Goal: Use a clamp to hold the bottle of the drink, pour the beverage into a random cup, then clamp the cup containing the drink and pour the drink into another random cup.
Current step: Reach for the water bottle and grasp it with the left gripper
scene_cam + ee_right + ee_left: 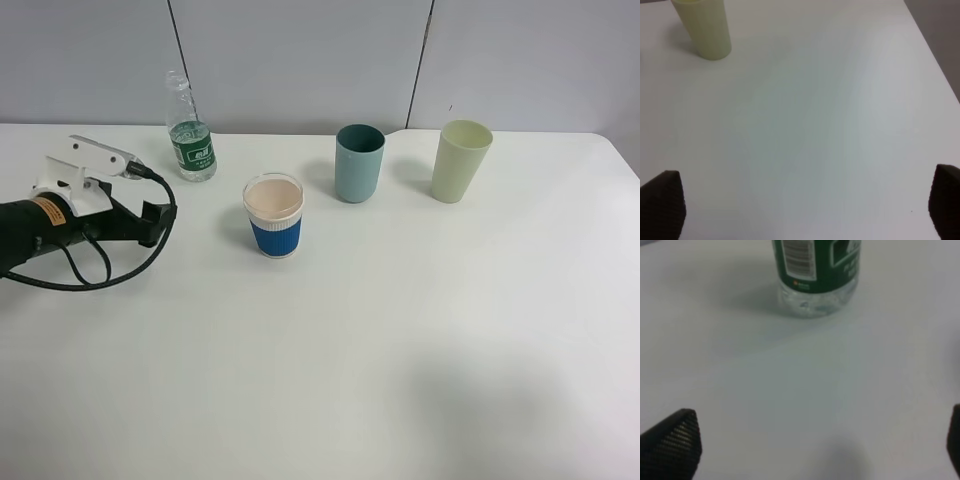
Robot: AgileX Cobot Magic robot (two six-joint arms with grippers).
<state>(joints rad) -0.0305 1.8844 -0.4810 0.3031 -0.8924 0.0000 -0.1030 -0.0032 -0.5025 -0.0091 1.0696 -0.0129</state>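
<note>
The table [400, 330] is seen brightly and evenly lit in the high view by soft light from overhead, and no hard glare is recorded. Faint, diffuse shadows are thrown to the left of the blue-sleeved cup [273, 215], the teal cup [359, 163] and the pale green cup [461, 160]. A broad dim patch is spread across the table's near right part. That view is rendered sharp. The left wrist view is blurred: the bottle [815, 277] and its label print are shown soft. A greenish cast is seen mid-frame in both wrist views.
</note>
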